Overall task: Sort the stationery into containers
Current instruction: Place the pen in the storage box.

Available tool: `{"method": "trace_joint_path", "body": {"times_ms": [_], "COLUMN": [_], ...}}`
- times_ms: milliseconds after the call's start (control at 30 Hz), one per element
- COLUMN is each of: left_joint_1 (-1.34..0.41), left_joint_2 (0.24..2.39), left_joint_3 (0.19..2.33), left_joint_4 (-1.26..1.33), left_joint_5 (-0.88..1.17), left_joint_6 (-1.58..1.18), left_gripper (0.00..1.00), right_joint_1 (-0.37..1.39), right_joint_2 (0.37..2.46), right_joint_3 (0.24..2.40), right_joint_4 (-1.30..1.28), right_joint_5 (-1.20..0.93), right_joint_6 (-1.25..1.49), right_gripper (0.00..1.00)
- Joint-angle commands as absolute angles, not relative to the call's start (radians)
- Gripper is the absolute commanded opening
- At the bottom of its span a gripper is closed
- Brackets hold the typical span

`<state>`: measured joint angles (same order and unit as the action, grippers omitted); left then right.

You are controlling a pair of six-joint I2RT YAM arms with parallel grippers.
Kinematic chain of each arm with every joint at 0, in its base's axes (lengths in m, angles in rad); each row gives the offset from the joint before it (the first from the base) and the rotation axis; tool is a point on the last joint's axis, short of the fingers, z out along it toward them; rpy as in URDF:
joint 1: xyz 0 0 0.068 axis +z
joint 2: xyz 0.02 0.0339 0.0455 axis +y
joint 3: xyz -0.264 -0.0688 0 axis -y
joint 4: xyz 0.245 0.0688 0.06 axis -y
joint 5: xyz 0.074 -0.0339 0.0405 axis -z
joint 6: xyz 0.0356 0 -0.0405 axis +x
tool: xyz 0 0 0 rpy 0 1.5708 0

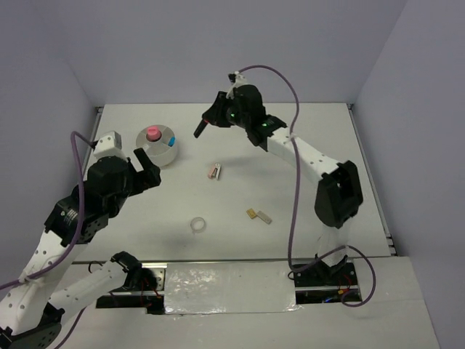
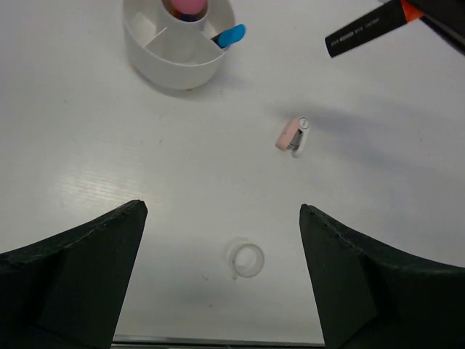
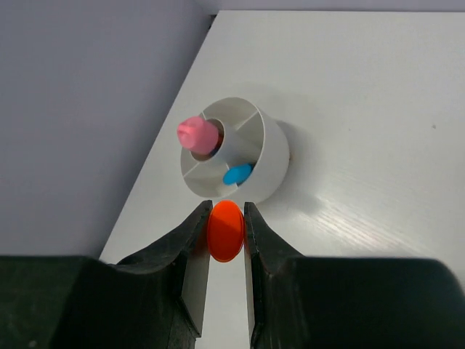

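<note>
The round white divided container (image 1: 166,161) stands at the far left of the table. A pink cylinder (image 1: 153,134) and a blue-capped marker (image 1: 173,139) stand in it. My right gripper (image 1: 215,115) hovers to its right, shut on a black marker (image 2: 363,30) by the orange cap (image 3: 225,230). In the right wrist view the container (image 3: 272,156) lies just beyond the fingers. My left gripper (image 2: 221,211) is open and empty above the table, with the clear tape ring (image 2: 247,259) below it. A small pink-and-white piece (image 2: 292,135) lies further out.
A tan block (image 1: 253,214) and a grey block (image 1: 264,217) lie side by side right of centre. The tape ring (image 1: 197,225) sits near the front edge. Purple walls close the table on the left, back and right.
</note>
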<state>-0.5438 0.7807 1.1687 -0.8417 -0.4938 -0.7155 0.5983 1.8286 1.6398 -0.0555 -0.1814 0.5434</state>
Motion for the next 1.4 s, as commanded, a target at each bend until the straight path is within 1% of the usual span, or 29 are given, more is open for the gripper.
{"method": "trace_joint_path", "body": {"times_ms": [0,133,233,333,433,633,867,900,1000,1033,1100,1133,1267,1300,1367], "left_joint_1": [-0.542,-0.541,-0.541,-0.541,-0.542,-0.543,-0.543,-0.542,-0.541,-0.540,-0.541,-0.540,-0.538,-0.538,-0.535], "left_joint_2": [0.799,0.833,0.848,0.851,0.857,0.874,0.897,0.899,0.907,0.910,0.917,0.920,0.927,0.927,0.923], "left_joint_3": [1.193,1.189,1.170,1.155,1.146,1.138,1.152,1.151,1.146,1.146,1.149,1.152,1.166,1.166,1.164], "left_joint_4": [-0.936,-0.975,-1.002,-1.023,-1.022,-0.994,-0.968,-0.965,-0.956,-0.953,-0.948,-0.945,-0.945,-0.943,-0.939], "left_joint_5": [-0.581,-0.548,-0.535,-0.532,-0.512,-0.483,-0.480,-0.483,-0.482,-0.477,-0.479,-0.479,-0.491,-0.492,-0.489], "left_joint_6": [-0.753,-0.767,-0.794,-0.818,-0.816,-0.805,-0.772,-0.764,-0.752,-0.749,-0.741,-0.736,-0.718,-0.716,-0.710], "left_gripper": [0.99,0.99,0.99,0.99,0.99,0.99,0.99,0.99,0.99,0.99,0.99,0.99,0.99,0.99,0.99], "right_joint_1": [0.641,0.663,0.670,0.676,0.686,0.707,0.715,0.718,0.729,0.735,0.745,0.747,0.767,0.769,0.784], "right_joint_2": [1.928,2.094,2.212,2.299,2.384,2.433,2.491,2.496,2.510,2.513,2.517,2.516,2.493,2.482,2.470], "right_joint_3": [1.825,2.014,2.182,2.239,2.351,2.342,2.413,2.421,2.427,2.427,2.424,2.419,2.372,2.365,2.346], "right_joint_4": [-0.018,-0.096,-0.156,-0.170,-0.196,-0.150,-0.146,-0.146,-0.149,-0.152,-0.153,-0.153,-0.137,-0.135,-0.135], "right_joint_5": [-0.081,-0.048,-0.060,-0.087,-0.120,-0.127,-0.109,-0.103,-0.084,-0.081,-0.078,-0.077,-0.066,-0.067,-0.063], "right_joint_6": [0.578,0.586,0.589,0.591,0.575,0.563,0.574,0.568,0.545,0.540,0.531,0.528,0.508,0.494,0.470], "right_gripper": [0.00,0.00,0.00,0.00,0.00,0.00,0.02,0.03,0.11,0.19,0.23,0.29,0.29,0.31,0.39]}}
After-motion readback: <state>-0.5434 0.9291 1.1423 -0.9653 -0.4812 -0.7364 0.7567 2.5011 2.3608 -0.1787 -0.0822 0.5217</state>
